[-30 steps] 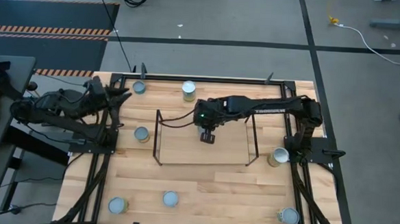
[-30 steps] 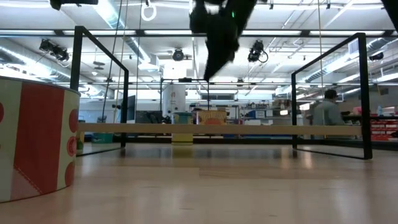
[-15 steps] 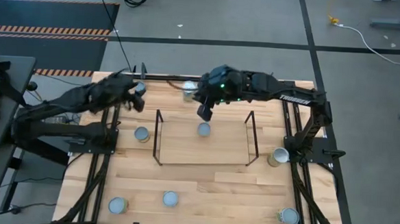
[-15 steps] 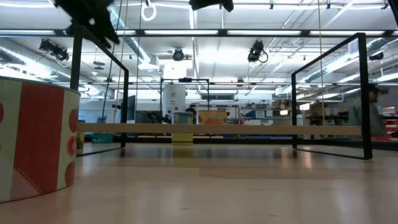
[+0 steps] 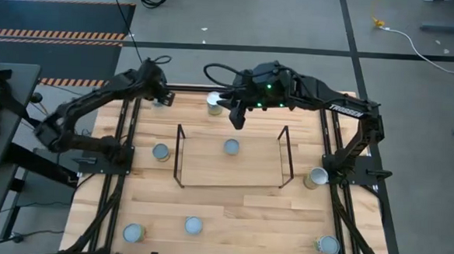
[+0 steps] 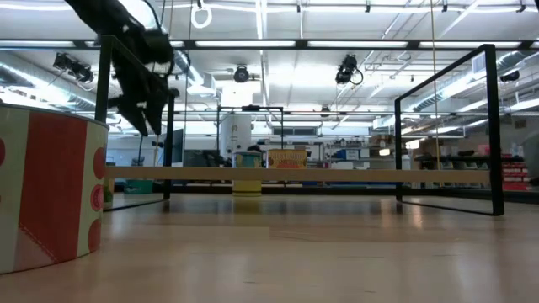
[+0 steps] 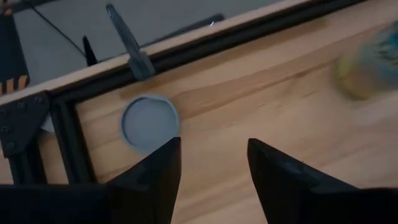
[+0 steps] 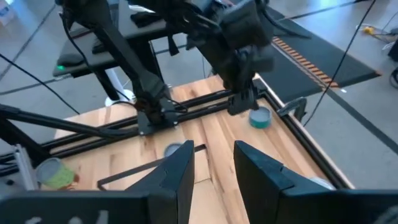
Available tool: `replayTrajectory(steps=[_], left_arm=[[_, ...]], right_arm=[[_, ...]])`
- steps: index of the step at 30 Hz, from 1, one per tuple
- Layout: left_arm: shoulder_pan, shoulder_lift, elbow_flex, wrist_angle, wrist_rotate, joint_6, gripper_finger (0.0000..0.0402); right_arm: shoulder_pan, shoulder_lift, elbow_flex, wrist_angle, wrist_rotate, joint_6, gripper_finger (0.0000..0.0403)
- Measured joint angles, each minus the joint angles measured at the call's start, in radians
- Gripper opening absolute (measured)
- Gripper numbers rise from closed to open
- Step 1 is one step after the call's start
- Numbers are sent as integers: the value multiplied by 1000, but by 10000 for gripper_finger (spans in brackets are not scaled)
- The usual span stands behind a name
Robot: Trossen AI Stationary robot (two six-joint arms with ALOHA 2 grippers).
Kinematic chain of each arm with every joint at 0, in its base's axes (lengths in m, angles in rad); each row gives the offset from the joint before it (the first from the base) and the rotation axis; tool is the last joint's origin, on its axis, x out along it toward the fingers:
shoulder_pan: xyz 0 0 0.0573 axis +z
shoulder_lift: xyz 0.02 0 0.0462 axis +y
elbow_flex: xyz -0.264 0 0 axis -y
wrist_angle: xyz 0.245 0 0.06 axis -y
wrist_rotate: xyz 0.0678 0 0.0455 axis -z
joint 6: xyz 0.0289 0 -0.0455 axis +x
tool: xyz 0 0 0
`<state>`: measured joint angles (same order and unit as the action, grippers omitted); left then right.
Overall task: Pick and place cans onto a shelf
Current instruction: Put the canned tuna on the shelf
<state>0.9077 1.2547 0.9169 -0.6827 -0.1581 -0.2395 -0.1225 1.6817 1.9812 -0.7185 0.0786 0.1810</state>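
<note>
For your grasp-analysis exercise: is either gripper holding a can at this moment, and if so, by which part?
Nothing is held. The left gripper hovers with open jaws beside the corner can; the right gripper is open and empty beyond the shelf.

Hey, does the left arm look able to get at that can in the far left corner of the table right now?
Probably yes. The left gripper hangs over the corner with its fingers apart, the can sits upright just ahead, and only bare wood lies between them.

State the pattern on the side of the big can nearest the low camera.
The can has vertical red and cream panels with red dots, clearest in the low view.
</note>
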Motion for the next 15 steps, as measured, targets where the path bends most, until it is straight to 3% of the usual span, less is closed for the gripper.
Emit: replayTrajectory(steps=[5, 10, 15], left_arm=[[11, 140, 0, 62, -1, 26, 187], [19, 255, 0, 67, -2, 21, 187], [47, 345, 0, 65, -37, -10, 187]], right_arm=[[-28, 0, 0, 0, -26, -49, 119], [-87, 0, 0, -26, -285, -86, 119], [-161, -5, 0, -74, -385, -167, 119]])
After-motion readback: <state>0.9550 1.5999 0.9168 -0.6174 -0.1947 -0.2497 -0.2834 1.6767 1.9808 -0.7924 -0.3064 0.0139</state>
